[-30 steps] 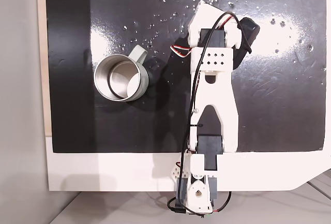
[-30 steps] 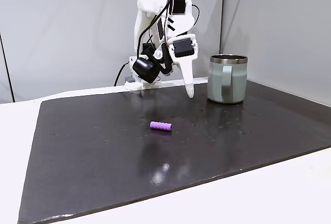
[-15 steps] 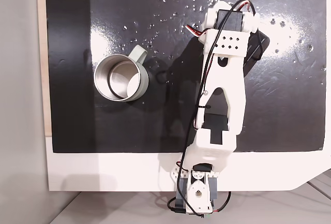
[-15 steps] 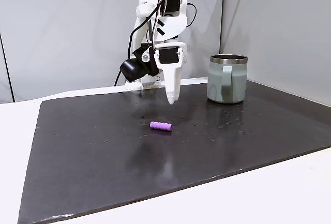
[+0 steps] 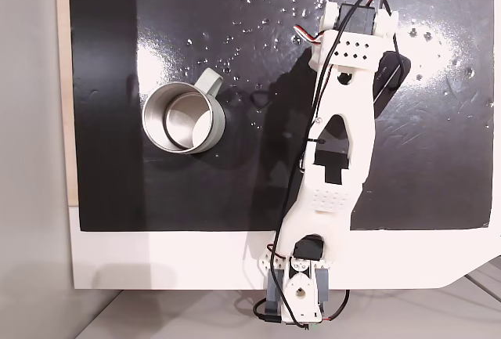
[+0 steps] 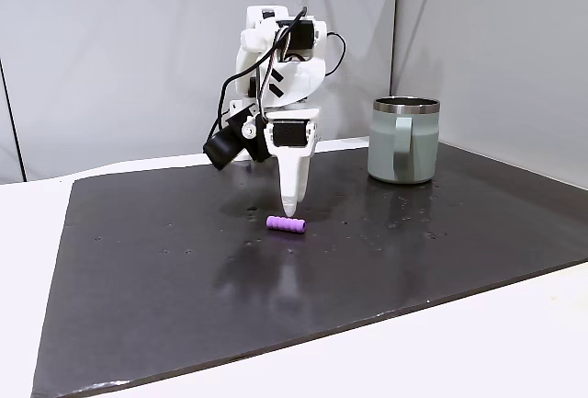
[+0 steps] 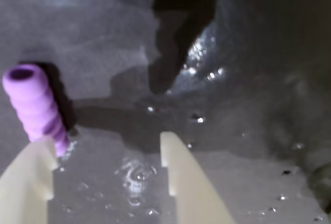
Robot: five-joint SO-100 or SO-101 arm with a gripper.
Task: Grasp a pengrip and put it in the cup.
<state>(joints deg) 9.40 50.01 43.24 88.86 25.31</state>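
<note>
Your gripper [image 7: 106, 151] stands with jaws parted, tips low over the dark mat [image 6: 165, 269]. In the wrist view the pengrip [image 7: 36, 107] lies on the mat, touching the left fingertip and outside the gap. It looks light, soft and ribbed, so likely to roll: take it across mid-length. The cup [image 6: 403, 140] stands upright, well apart to the right in a fixed view.

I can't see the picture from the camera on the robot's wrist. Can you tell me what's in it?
A little purple pengrip with ridges lies on a dark, shiny mat dotted with droplets. The open pincer reaches in from the bottom; its left finger is right by the pengrip's near end.
</note>
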